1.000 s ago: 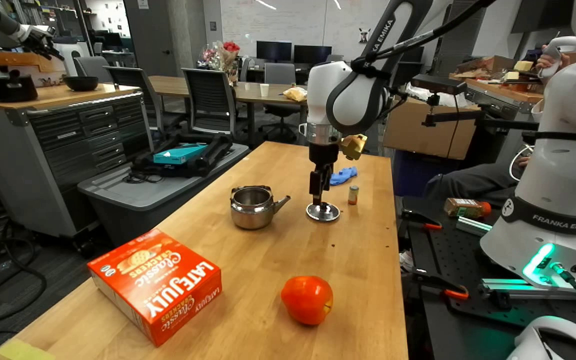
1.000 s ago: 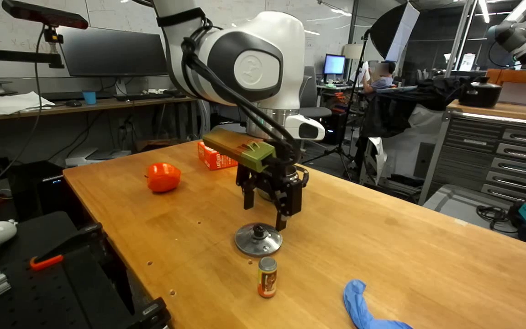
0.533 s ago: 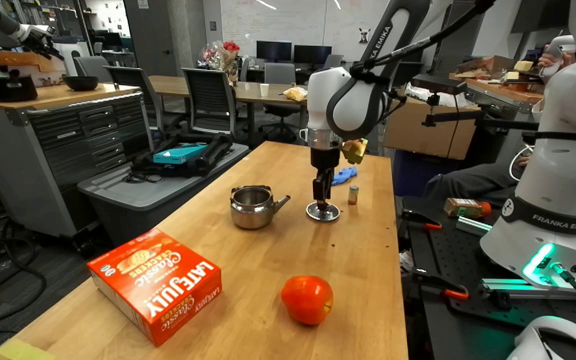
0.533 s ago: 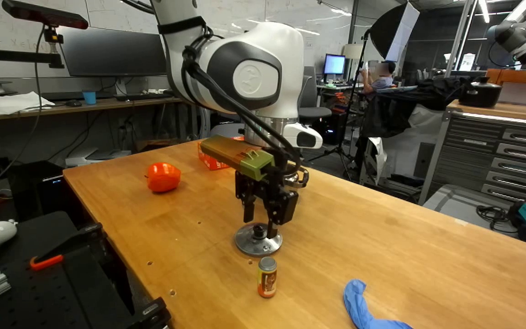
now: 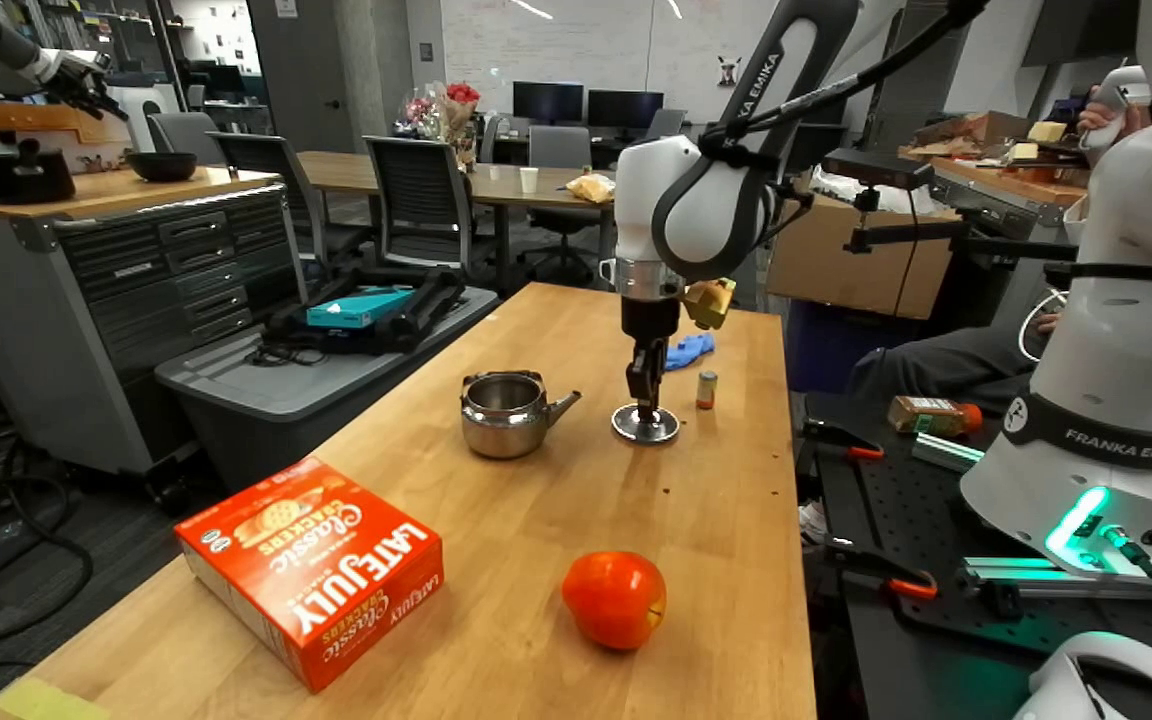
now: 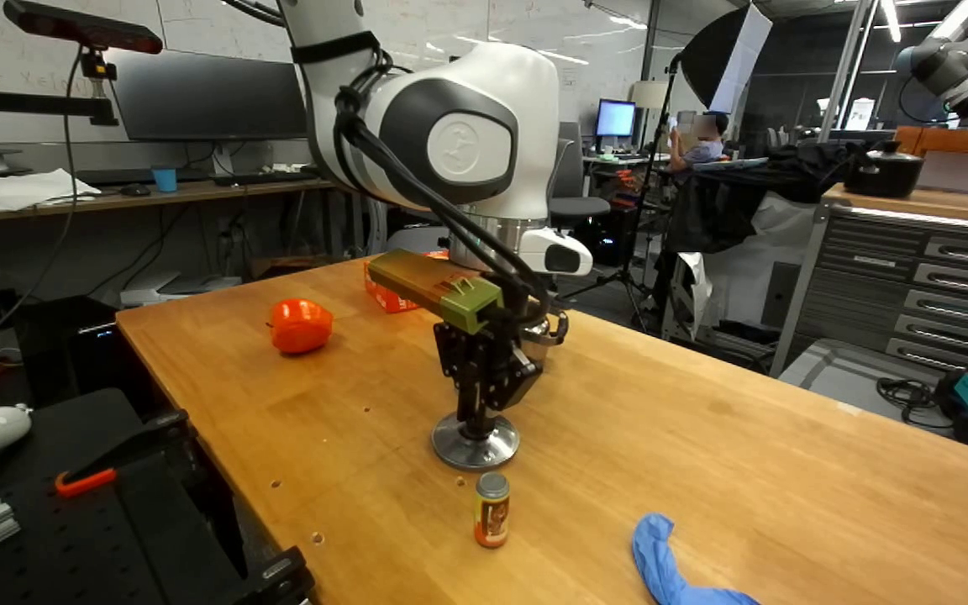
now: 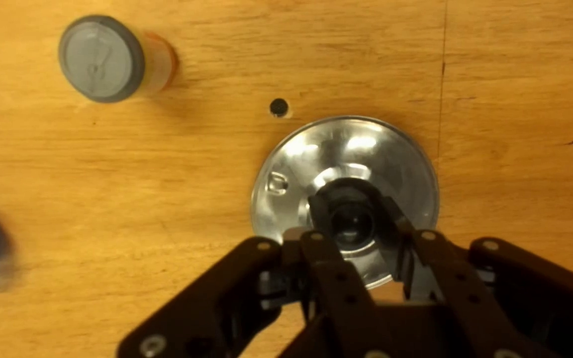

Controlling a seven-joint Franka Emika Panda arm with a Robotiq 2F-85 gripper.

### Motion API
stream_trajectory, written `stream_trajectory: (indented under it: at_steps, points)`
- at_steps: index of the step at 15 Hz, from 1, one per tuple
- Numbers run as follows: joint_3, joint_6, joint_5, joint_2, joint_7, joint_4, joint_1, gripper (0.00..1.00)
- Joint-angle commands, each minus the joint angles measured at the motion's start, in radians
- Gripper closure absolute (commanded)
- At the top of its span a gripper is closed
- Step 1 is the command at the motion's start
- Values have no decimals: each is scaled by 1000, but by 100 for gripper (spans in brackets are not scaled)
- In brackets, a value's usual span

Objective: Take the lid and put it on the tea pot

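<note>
Grasping lid (image 5: 644, 431), apparently | knob (image 7: 352, 226) is pinched by gripper (image 6: 476, 420), beyond spout (image 5: 563, 407) of tea pot (image 5: 502, 432) | next: lift over tea pot needed

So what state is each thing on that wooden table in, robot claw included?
Teapot: upright, open at the top.
Lid: flat on the table, not on the teapot.
Claw: closed on the lid's knob.
Cracker box: lying on its broad side; opened or not, can't tell.
Little jar: standing, cap on.
Red fruit: resting on the table, looks whole.
Blue glove: lying limp.
</note>
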Motion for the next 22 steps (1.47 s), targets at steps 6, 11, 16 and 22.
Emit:
stream_trajectory:
  at_steps: [6,11,16,22]
  points:
    - [24,36,44,-47,-39,-33,-34,91]
    - [18,31,42,-103,-27,-48,-33,91]
    - [11,-29,29,-170,-19,-47,-20,91]
    - [26,-124,78,-236,-23,-8,-9,92]
